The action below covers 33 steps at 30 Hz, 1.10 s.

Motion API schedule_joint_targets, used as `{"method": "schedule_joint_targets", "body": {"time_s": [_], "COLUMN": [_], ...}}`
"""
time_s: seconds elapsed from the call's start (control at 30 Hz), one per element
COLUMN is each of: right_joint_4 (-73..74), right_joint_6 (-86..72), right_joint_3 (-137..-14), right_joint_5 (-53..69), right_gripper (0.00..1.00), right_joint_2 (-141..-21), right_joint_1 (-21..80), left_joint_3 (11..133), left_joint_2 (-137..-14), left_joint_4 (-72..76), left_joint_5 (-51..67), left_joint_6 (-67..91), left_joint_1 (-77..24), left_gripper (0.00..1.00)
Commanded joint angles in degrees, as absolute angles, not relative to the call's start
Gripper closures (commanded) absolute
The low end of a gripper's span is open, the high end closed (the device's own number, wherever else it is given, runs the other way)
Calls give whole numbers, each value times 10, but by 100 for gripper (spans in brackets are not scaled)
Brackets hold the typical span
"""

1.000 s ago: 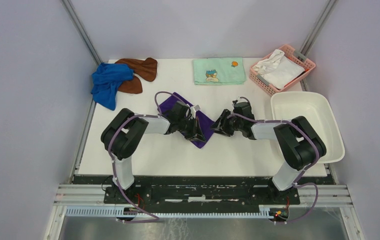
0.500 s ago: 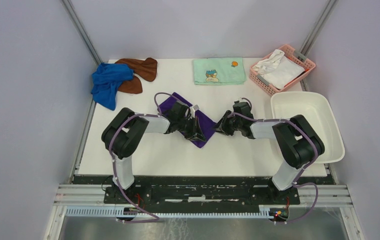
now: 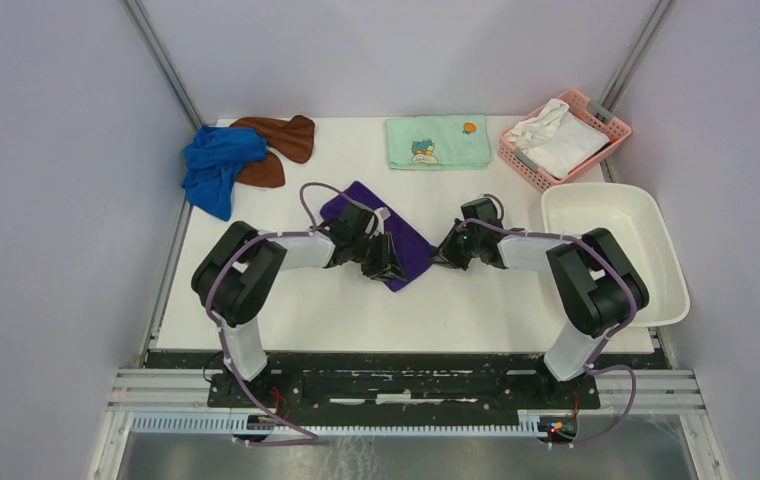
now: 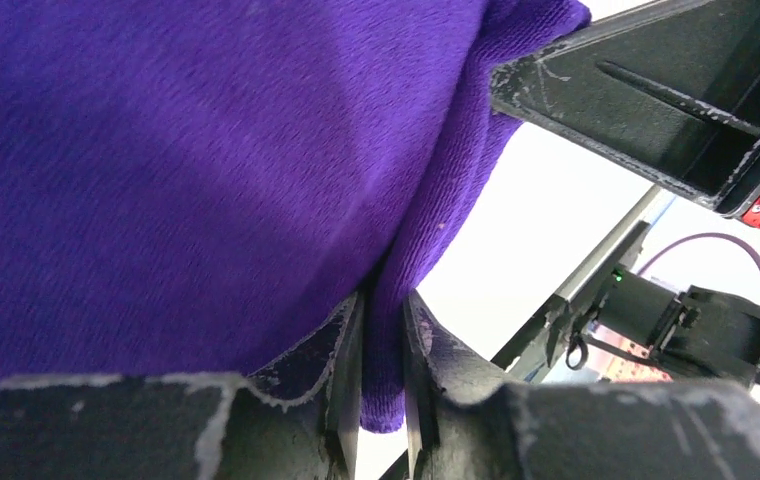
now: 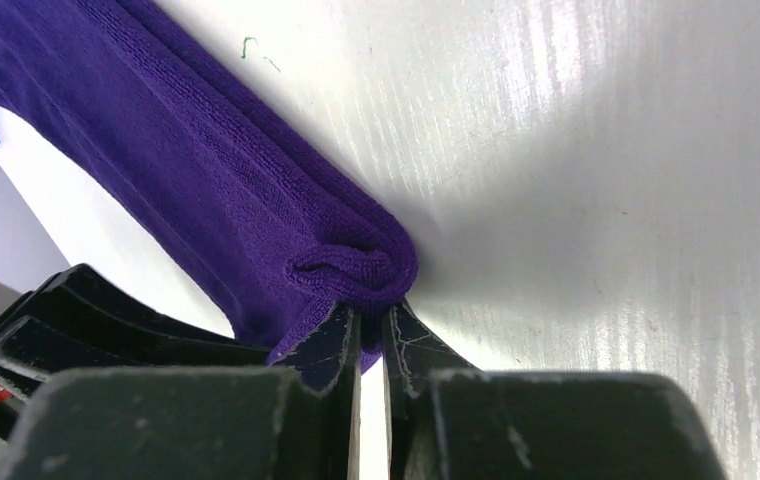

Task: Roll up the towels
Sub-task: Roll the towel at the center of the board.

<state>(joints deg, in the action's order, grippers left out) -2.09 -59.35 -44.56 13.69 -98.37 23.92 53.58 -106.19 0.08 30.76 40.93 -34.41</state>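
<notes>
Right claw (image 5: 371, 318) has just been closed onto purple towel (image 5: 206, 200) end fold; hem is pinched by left claw (image 4: 384, 305). Rolling judged ready to start.

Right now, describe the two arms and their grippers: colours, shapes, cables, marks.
The left arm and right arm match: chunky black joints, pale grey links, and a lilac cable looping along each. The left gripper and right gripper have flat black fingers with scuffed, pale-worn edges. A small green light glows on the right arm.
</notes>
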Motion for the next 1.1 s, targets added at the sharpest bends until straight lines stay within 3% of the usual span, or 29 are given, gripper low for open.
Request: {"method": "schedule_joint_targets", "body": {"time_s": [0.0,0.4,0.6,0.83,1.07], "right_joint_4": [97,124,134,144,148], "right_joint_6": [-572,-559,-559,-560,-560], "right_joint_3": [-455,-475,-483,-491,-491], "right_joint_5": [58,55,55,53,54], "right_gripper": [95,95,95,95,95], "right_joint_2": [-995,-1001,-1000,-997,-994], "right_joint_1": [235,235,237,239,239], "left_joint_3": [520,487,487,564,633], "left_joint_2": [-1012,-987,-914,-860,-915], "left_joint_4": [-77,-120,-168,-234,-218], "left_joint_5": [203,133,50,-171,-324], "left_joint_6": [387,372,354,292,188], "left_joint_1": [-339,-342,-360,-506,-646], "left_gripper": [72,70,55,41,35]}}
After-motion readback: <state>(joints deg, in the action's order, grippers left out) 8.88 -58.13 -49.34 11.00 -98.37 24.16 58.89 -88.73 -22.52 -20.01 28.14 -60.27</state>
